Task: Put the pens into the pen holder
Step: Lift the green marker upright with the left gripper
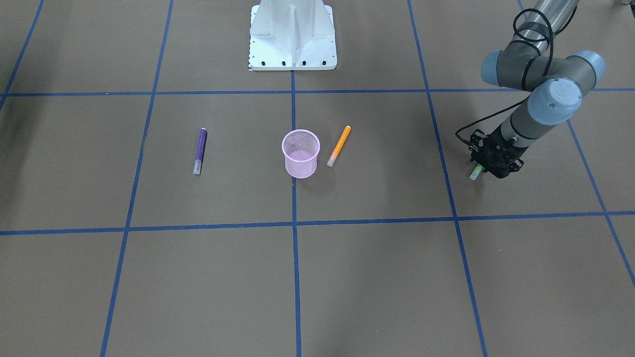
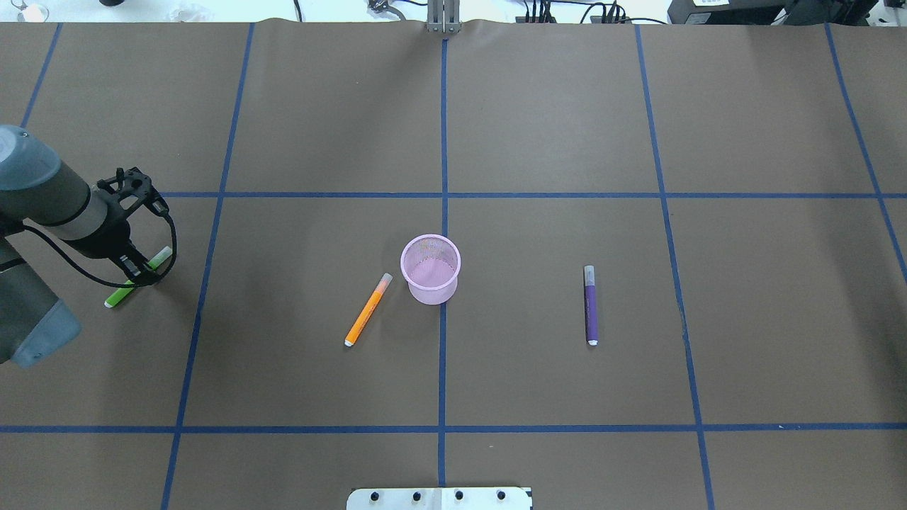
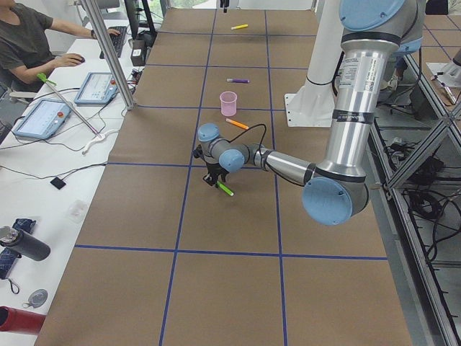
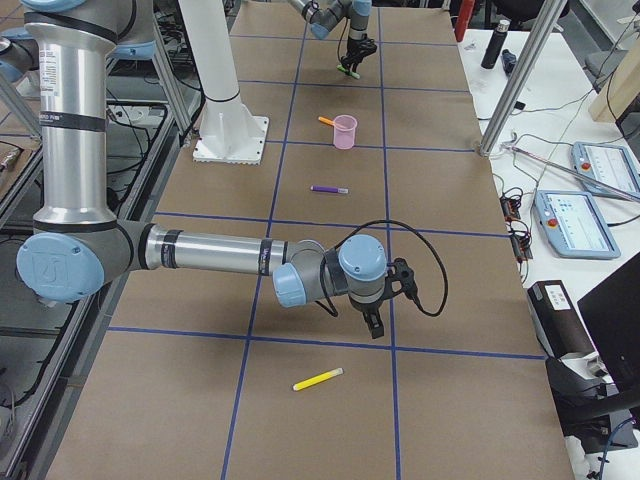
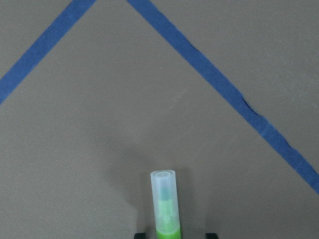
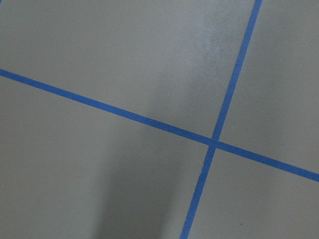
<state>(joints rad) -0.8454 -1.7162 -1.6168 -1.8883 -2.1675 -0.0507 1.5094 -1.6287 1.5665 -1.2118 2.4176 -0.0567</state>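
Straddling the green pen [image 2: 117, 298] near the table's left end, the left gripper [image 2: 138, 276] points down at the mat. Its claw stands about half open: the wrist view shows a fingertip on either side of the barrel with a gap on each side, and the pale cap sticks out ahead. The green pen lies slantwise on the table. At the table's middle the pink pen holder [image 2: 429, 291] stands upright. The orange pen [image 2: 368, 309] lies just beside it on the left-end side, not touching. The purple pen [image 2: 590, 304] lies well apart toward the right end. Out by the right end hangs the right gripper [image 4: 374, 325]; its claw is wide open.
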